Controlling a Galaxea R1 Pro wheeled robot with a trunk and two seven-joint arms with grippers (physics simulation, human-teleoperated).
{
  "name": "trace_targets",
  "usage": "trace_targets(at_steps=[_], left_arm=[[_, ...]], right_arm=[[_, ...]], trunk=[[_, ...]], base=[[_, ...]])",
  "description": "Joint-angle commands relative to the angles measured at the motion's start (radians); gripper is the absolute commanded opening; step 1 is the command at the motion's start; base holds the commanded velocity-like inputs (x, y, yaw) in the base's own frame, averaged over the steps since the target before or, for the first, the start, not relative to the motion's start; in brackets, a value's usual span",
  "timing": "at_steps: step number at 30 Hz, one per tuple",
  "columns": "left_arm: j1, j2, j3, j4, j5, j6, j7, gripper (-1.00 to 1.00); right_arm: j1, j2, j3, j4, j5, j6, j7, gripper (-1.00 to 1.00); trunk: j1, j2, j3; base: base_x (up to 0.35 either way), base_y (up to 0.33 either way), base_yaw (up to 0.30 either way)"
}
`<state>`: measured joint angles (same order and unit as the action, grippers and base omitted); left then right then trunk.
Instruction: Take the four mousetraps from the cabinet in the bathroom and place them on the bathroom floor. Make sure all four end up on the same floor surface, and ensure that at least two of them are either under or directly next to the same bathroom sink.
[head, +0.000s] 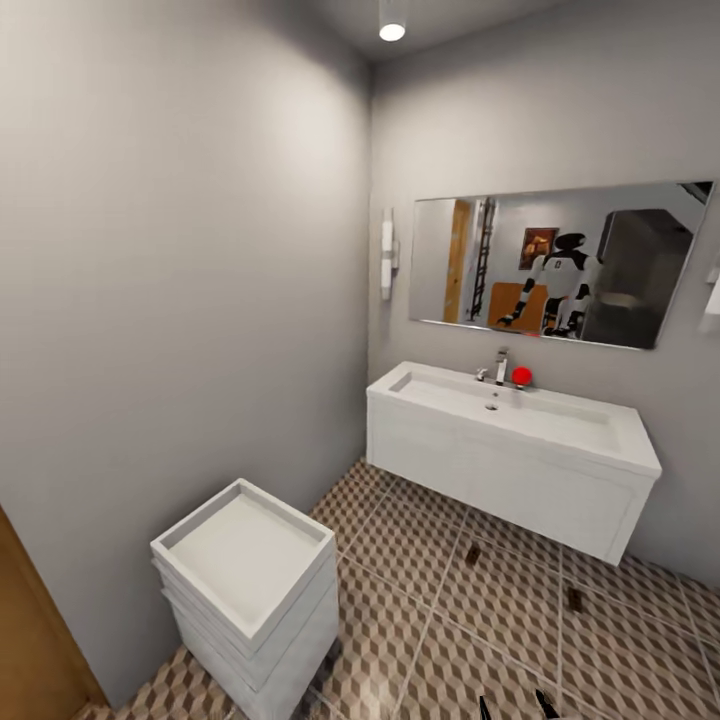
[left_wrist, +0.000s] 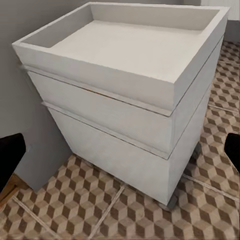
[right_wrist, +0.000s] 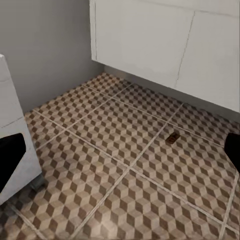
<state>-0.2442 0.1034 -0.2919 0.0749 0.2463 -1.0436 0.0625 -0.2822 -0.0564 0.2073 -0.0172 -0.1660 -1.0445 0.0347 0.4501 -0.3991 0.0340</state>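
Note:
Two mousetraps lie on the cube-patterned bathroom floor (head: 400, 560) in front of the sink (head: 500, 410): one mousetrap (head: 473, 553) close to the vanity's lower edge, the other mousetrap (head: 574, 598) a little further out. The nearer mousetrap (right_wrist: 173, 136) also lies ahead of my right gripper (right_wrist: 120, 155), which is open and empty above the tiles; its dark fingertips (head: 485, 708) poke in at the bottom edge of the head view. My left gripper (left_wrist: 120, 150) is open and empty, facing the small white drawer unit (left_wrist: 125, 100). The cabinet is in view.
The white drawer unit (head: 250, 590) stands against the left wall. A brown wooden surface (head: 30, 640) fills the lower left corner. A mirror (head: 560, 265) hangs above the sink, with a chrome faucet (head: 500, 368) and a red ball (head: 521, 376) on the basin.

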Motion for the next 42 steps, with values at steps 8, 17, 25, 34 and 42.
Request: trace_targets(at_steps=[8,17,25,34,42], left_arm=[[-0.001,-0.001,-0.009,0.003,0.001,-0.004,0.007,1.0],[-0.001,-0.001,-0.008,0.003,0.001,-0.004,0.007,1.0],[-0.001,-0.001,-0.008,0.003,0.001,-0.004,0.007,1.0],[-0.001,-0.001,-0.008,0.003,0.001,-0.004,0.007,1.0],[-0.001,-0.001,-0.008,0.003,0.001,-0.004,0.007,1.0]], right_arm=[[0.0,0.0,0.007,0.0,-0.01,-0.003,0.004,1.0],[0.0,0.0,0.007,0.0,-0.01,-0.003,0.004,1.0],[0.0,0.0,0.007,0.0,-0.01,-0.003,0.004,1.0],[0.0,0.0,0.007,0.0,-0.01,-0.003,0.004,1.0],[0.0,0.0,0.007,0.0,-0.01,-0.003,0.004,1.0]], trunk=[[0.0,-0.001,-0.003],[0.0,-0.001,-0.007],[0.0,-0.001,-0.01],[0.0,-0.001,-0.013],[0.0,-0.001,-0.016]], base=[[-0.257,0.188,0.286],[-0.259,0.184,0.286],[-0.259,0.184,0.286],[-0.254,0.194,0.286],[-0.237,0.207,0.286]])
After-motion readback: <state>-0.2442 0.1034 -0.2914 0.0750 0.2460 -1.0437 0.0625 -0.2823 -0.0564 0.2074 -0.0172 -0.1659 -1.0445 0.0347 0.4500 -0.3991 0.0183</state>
